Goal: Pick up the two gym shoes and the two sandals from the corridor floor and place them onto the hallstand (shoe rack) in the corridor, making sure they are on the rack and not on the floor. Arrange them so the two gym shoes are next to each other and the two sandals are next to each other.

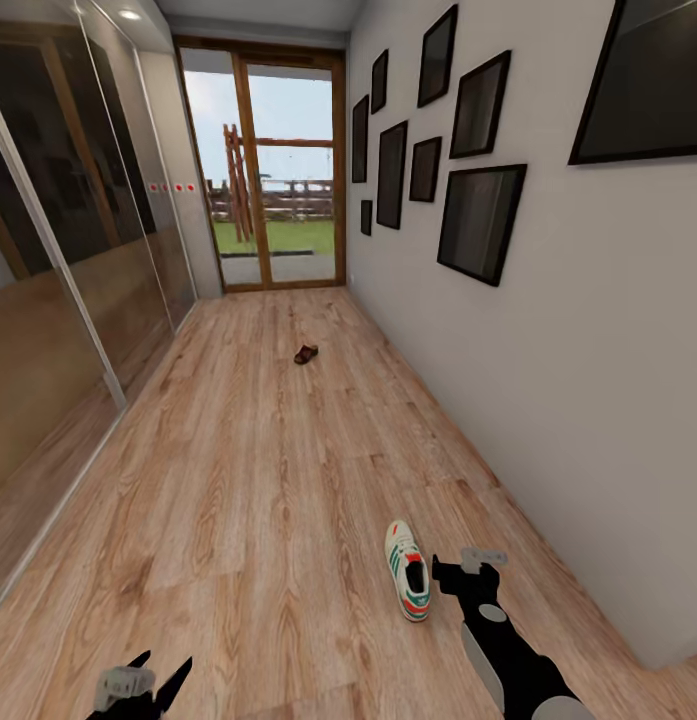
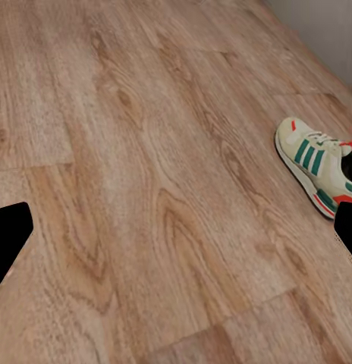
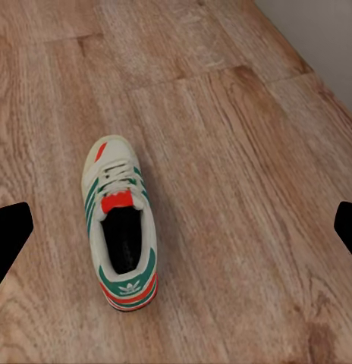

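I stood in the corridor with one gym shoe [image 1: 407,583] lying upright on the wood-plank corridor floor [image 1: 268,480], its toe pointing away from me toward the glazed door [image 1: 271,180] at the far end. The shoe sat near the white wall [image 1: 548,400] hung with dark picture frames [image 1: 480,222], though apart from it. My right gripper [image 1: 466,570] hovered just beside the shoe, on its wall side — its fingers spread open and holding nothing. From my right wrist I looked straight down on the shoe [image 3: 120,224]: cream upper, green stripes, red-orange tongue and heel, laces tied, the dark opening facing up, bare planks all around it.

My left gripper [image 1: 156,677] hung low on the shoe's other side, well apart from it, fingers likewise parted and empty. In my left wrist view the same shoe [image 2: 316,164] lay on the floor with one black fingertip [image 2: 9,235] at the frame's edge.

Far beyond the shoe, toward the door, one brown sandal [image 1: 306,353] rested on the floor — too small to tell much more. Mirrored wardrobe panels [image 1: 58,300] lined the side opposite the shoe's wall.
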{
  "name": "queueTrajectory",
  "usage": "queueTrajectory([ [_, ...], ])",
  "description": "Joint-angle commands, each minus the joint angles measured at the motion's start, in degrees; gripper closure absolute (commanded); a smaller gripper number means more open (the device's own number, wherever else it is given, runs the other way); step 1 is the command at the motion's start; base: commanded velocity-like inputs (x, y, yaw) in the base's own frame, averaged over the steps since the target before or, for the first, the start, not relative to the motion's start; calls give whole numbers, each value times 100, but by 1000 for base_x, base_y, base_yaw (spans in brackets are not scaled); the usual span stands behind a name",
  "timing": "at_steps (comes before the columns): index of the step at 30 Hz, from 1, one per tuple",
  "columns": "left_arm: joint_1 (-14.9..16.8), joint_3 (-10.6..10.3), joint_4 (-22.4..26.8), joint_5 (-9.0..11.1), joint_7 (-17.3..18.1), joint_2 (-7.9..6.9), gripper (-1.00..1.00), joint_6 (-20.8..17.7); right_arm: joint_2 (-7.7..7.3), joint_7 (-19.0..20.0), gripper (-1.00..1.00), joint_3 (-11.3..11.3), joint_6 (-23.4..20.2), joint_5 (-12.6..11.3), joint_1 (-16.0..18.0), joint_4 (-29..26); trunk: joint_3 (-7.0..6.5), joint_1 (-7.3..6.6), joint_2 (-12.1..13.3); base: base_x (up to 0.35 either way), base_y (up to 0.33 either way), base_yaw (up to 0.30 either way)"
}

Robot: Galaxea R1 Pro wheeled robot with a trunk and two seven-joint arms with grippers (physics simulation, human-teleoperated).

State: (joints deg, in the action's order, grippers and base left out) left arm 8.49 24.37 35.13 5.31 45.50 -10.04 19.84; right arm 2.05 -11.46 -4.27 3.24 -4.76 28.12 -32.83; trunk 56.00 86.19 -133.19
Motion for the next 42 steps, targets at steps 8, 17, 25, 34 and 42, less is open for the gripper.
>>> queueTrajectory([
  [8,366,-442,1406,-4,46,142,-100,-1636,-20,-53,-100,-20,13,-35,9,8,5,-1,-2,9,0,0],
  [17,1135,-973,1847,28,-4,360,-100,-2459,-45,-25,-100,-38,15,-25,9,7,5,-1,-2,0,0,0],
  [25,1345,-1042,1899,4,-94,668,-100,-2532,-63,-18,-100,-39,15,-19,4,41,5,-1,-2,0,0,0],
  [34,1378,-1071,1841,-75,-116,846,-100,-2529,-71,-16,-100,-33,13,-23,1,121,5,-1,-2,126,0,0],
  [42,1359,-1096,1875,-92,-112,845,-100,-2529,-70,-19,-100,-38,11,-24,0,143,5,-1,-2,303,0,0],
])
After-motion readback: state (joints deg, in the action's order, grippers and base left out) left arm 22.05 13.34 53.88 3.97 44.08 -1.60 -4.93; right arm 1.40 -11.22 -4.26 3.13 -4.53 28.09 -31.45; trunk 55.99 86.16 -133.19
